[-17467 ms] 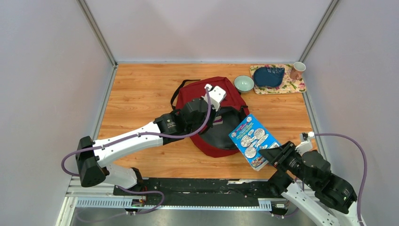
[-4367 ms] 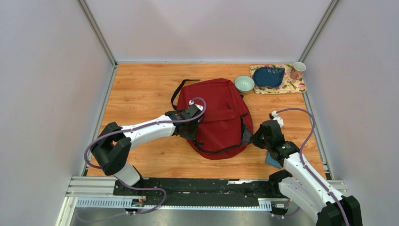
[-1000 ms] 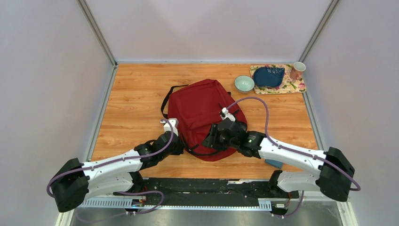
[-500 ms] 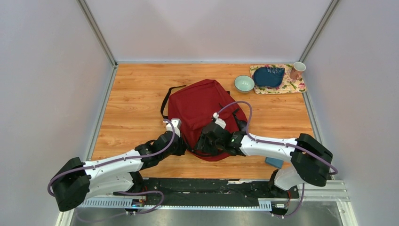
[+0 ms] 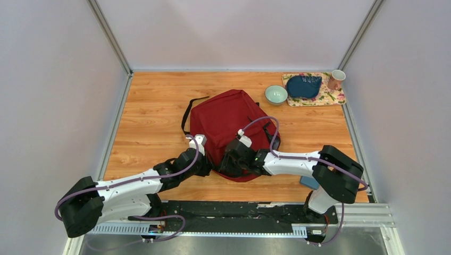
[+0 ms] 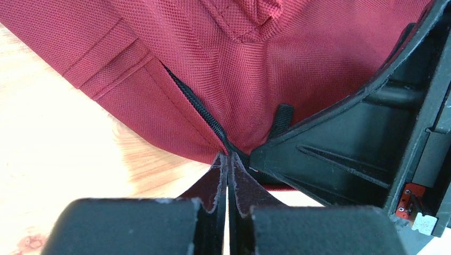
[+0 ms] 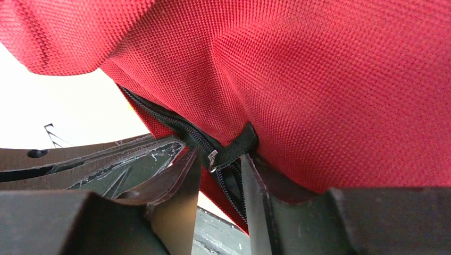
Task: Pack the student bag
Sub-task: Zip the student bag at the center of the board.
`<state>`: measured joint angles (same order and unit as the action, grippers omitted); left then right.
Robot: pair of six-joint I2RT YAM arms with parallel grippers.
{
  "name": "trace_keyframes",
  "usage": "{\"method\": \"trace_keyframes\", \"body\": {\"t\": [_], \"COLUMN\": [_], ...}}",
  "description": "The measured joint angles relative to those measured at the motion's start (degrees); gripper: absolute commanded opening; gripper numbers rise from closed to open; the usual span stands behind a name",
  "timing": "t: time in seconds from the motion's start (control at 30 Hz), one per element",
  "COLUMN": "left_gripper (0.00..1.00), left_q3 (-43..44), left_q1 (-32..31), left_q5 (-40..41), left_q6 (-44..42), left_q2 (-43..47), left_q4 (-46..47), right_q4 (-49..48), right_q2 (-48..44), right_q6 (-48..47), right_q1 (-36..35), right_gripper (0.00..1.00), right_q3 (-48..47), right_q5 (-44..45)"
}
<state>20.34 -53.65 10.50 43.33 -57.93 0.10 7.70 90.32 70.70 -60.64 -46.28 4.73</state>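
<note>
**Both my grippers at the zipper, on the bag's 6 o'clock rim**

The student bag (image 5: 228,117) lies flat mid-table. My left gripper (image 6: 228,159), in from 8 o'clock, is clenched flat with its tips against the zipper (image 6: 197,106); I cannot tell whether any cloth is pinched. My right gripper (image 7: 219,155), in from 4 o'clock, is released, its fingers either side of the zipper pull (image 7: 213,158) without clamping it. The risks, as I judge them:
- If I close off-centre, I nip red cloth and jam the slider.
- If my left has no real hold, the bag slides with the tug.
- The grippers sit nearly touching, so a pull toward 8 o'clock could knock them together.
</note>
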Motion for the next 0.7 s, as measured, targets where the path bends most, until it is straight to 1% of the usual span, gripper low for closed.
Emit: {"method": "trace_keyframes", "body": {"t": [0.07,0.23,0.3,0.33,0.37,0.43,0.47,0.7], "left_gripper": [0.00,0.00,0.00,0.00,0.00,0.00,0.00,0.00], "left_q3": [-0.1,-0.5,-0.5,-0.5,-0.6,-0.6,-0.6,-0.9], "left_q1": [0.0,0.0,0.0,0.0,0.0,0.0,0.0,0.0], "left_q5": [-0.1,-0.4,-0.6,-0.8,-1.0,-1.4,-1.6,-1.9], "left_q6": [-0.1,-0.2,-0.2,-0.2,-0.2,-0.2,-0.2,-0.2], "left_q2": [0.0,0.0,0.0,0.0,0.0,0.0,0.0,-0.1], "left_q4": [0.2,0.8,1.0,1.0,1.1,1.1,1.2,2.0], "right_q4": [-0.1,-0.9,-1.4,-1.6,-1.6,-1.6,-1.5,-0.4], "right_q2": [0.1,0.9,1.5,1.6,1.7,1.7,1.7,0.5], "right_q6": [0.0,-0.5,-0.8,-1.1,-1.5,-2.6,-3.0,-6.4], "right_q1": [0.0,0.0,0.0,0.0,0.0,0.0,0.0,-0.3], "right_gripper": [0.36,0.27,0.21,0.16,0.08,0.06,0.01,0.00], "right_q3": [0.0,0.0,-0.1,-0.1,-0.1,-0.3,-0.6,-1.4], "right_q5": [0.4,0.8,0.9,1.0,1.2,1.5,1.8,4.3]}}
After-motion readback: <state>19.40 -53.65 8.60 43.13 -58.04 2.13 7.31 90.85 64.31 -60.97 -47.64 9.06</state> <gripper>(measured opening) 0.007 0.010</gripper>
